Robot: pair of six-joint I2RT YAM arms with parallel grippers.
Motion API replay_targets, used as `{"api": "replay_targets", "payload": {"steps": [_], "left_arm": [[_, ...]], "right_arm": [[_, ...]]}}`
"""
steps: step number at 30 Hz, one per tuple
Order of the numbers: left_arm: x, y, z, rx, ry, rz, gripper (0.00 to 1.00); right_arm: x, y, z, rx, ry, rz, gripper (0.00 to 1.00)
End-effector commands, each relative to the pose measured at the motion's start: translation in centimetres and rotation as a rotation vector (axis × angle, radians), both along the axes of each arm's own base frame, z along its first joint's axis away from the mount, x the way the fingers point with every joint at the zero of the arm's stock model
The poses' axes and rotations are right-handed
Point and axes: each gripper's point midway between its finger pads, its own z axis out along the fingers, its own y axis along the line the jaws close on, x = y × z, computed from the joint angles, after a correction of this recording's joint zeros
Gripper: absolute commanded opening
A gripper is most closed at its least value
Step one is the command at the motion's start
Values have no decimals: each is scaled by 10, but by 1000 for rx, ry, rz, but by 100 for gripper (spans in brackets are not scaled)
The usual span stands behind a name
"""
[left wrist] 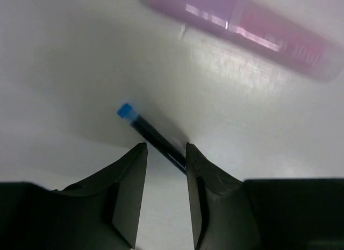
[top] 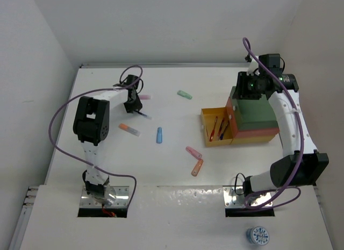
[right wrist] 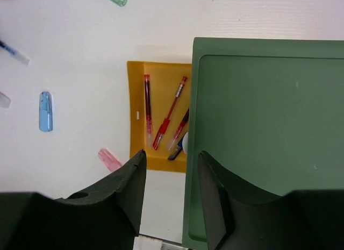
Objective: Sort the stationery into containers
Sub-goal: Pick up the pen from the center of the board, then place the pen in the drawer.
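My left gripper (top: 134,104) is low over the table at the back left, jaws open. A thin blue pen (left wrist: 141,125) lies slanted on the table, and its shaft runs in beside the right finger (left wrist: 200,169). A pink-purple marker (left wrist: 252,32) lies just beyond it. My right gripper (right wrist: 171,156) hangs open above the left edge of the green tray (right wrist: 269,115). That tray tops the red-orange tray (top: 230,111) and the yellow tray (right wrist: 132,115), which holds red pens (right wrist: 171,118). Loose markers are scattered: mint green (top: 184,94), blue (top: 159,134), orange (top: 129,129), pink (top: 193,152) and orange (top: 197,167).
White walls close in the table at the back and on both sides. Purple cables loop off both arms. A small round blue-and-white object (top: 258,235) sits below the table's front edge at the right.
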Motion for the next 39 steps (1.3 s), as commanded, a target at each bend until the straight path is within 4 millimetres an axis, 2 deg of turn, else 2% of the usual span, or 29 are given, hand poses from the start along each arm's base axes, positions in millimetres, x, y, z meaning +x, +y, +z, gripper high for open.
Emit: {"api": "replay_targets", "payload": {"steps": [1,2,5,8,11,14,15,17,18,19,20,21,23,24,25,30,31,32,33,36,39], "left_arm": [[-30,-27,-1,-88,36,-55,41],[-37,-30,-5,-95,46,-66,38],[-40,-47,0,-111,28,-114,24],[-42,-63,0,-119,21,-151,19],[-42,-81,-2,-136,22,-210,4],[-30,-109,21,-183,-31,-301,0],[-21,-127,39,-216,-78,-359,0],[-10,-152,67,-282,-156,-433,0],[2,-164,94,-307,-222,-475,0],[5,-174,110,-329,-255,-503,0],[2,-191,124,-368,-269,-549,0],[7,-205,150,-401,-319,-575,0],[-3,-237,173,-463,-358,-634,0],[-8,-246,185,-495,-376,-635,0],[-19,-269,194,-534,-396,-665,0],[-57,-335,203,-642,-399,-760,0],[-60,-343,205,-659,-400,-766,0],[-63,-351,198,-665,-384,-773,0],[-69,-364,205,-681,-398,-796,0],[-77,-387,209,-706,-418,-817,0],[-85,-404,198,-710,-398,-828,0]], "right_arm": [[4,4,3,11,-23,9,43],[4,4,4,15,-22,7,43],[4,5,8,18,-33,13,42],[3,4,9,15,-34,13,43],[1,3,9,5,-37,15,42],[-1,2,10,-3,-40,20,42],[-2,2,10,-3,-42,21,42],[-2,2,10,-8,-43,30,42],[-3,2,11,-13,-44,34,42],[-3,1,11,-15,-47,32,42],[-3,1,11,-19,-48,33,42],[-2,0,14,-23,-56,33,42],[0,-1,18,-26,-68,29,42],[2,-1,23,-25,-82,21,42],[4,-1,24,-25,-85,21,42],[6,-2,35,-26,-115,16,42],[6,-2,35,-29,-116,17,42],[5,-3,36,-35,-120,22,42],[4,-4,38,-44,-130,19,42],[3,-10,44,-78,-158,14,40],[5,-24,46,-146,-175,-24,37]]}}
